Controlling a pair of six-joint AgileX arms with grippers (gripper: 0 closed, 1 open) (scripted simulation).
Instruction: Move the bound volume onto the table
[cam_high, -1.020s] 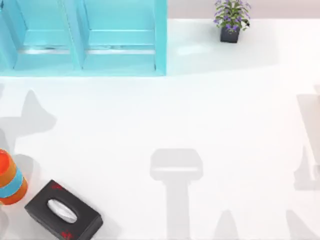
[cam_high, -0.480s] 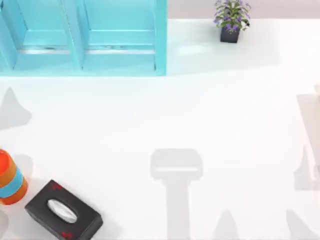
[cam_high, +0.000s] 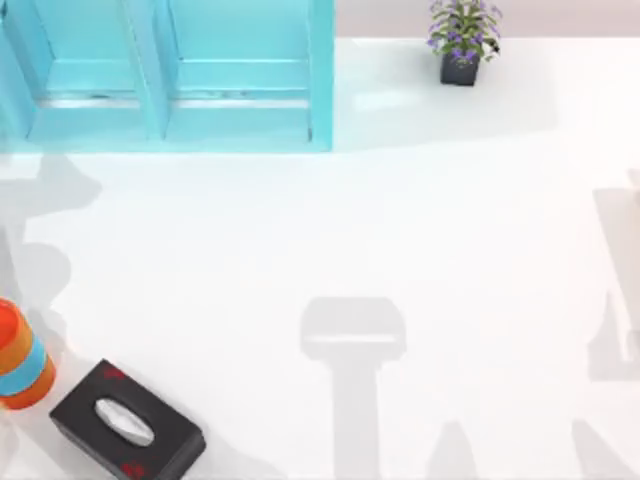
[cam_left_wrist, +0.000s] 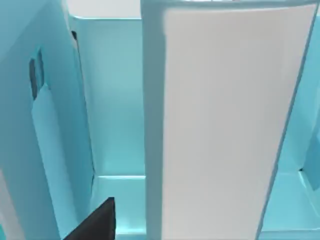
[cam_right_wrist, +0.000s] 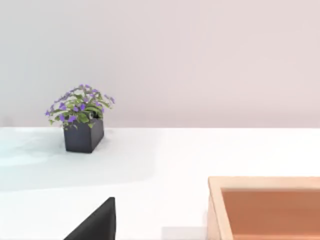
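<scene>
Well behind the left gripper (cam_left_wrist: 97, 220), at the table's (cam_high: 400, 250) left edge, stands an orange can with a blue band (cam_high: 18, 358). Just to the right of the can, a black tissue box (cam_high: 126, 421) lies flat on the white surface. The left gripper itself has its camera inside the turquoise shelf unit (cam_high: 240, 90) at the back left of the table, and a dark wedge of it juts in at the edge of the left wrist view. Whether it is spread or pressed together cannot be told from this. Directly ahead of it, close up, stands what appears to be the bound volume (cam_left_wrist: 220, 125): a broad upright white face, probably the page edges, bordered by a teal strip of cover. It sits within a shelf compartment, with the teal side walls on either side of it and the compartment floor below. Which compartment it is, I cannot tell. Further right, at the back of the table, is a small potted plant (cam_high: 462, 40) with purple flowers in a dark square pot. The right gripper (cam_right_wrist: 97, 220) is parked low over the table, facing that plant (cam_right_wrist: 82, 122) from well away, with a wooden tray (cam_right_wrist: 265, 205) near it. Its state cannot be told either.
</scene>
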